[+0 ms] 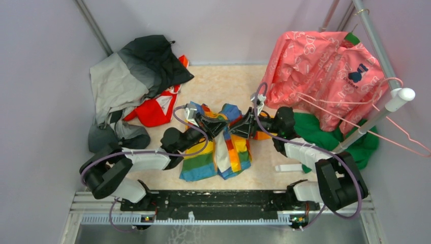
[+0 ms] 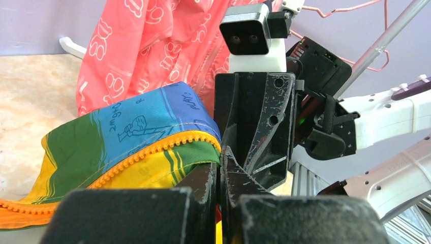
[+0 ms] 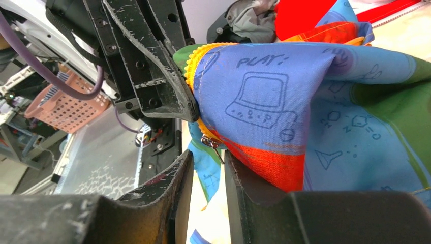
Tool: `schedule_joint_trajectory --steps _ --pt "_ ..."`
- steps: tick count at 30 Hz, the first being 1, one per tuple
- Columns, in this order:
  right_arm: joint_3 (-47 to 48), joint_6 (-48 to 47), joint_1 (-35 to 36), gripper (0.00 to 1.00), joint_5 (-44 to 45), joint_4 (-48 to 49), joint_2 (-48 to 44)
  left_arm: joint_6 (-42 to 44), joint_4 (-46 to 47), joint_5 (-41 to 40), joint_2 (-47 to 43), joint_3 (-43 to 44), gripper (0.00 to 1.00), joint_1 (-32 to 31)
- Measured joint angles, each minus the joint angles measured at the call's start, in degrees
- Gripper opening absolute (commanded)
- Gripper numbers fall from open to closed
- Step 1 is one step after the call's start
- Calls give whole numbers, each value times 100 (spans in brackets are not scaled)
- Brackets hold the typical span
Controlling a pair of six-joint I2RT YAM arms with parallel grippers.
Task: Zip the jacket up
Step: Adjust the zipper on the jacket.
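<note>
Left jaws clamp the jacket [image 3: 305, 101] at its zipper edge; right jaws, slightly parted, touch it.

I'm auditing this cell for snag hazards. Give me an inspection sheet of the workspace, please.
Surface: pale stone-patterned table, garments spread on it.
Job's things: rainbow jacket at centre, front open; zipper pull hanging free.
Clutter: grey-and-black jacket and red garment back left; green garment right.
Grippers: left gripper shut on the jacket's zipper edge; right gripper slightly open at the pull.
Cables: purple cables loop along both arms.
Surroundings: pink garment on a rack, pink hanger, plain walls.
</note>
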Motion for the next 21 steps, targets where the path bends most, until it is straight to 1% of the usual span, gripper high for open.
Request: schedule_joint_trajectory --steps 5,10,17,21 --pt "-63 264 13 15 -7 326 39 -133 129 0 48 0 0 0" --pt "-66 417 13 1 -4 461 42 -216 203 -11 61 0 0 0" --pt "-63 411 13 0 11 374 42 -186 219 -96 61 0 0 0" --pt "-59 415 22 0 7 337 42 131 227 -144 63 -2 0 11"
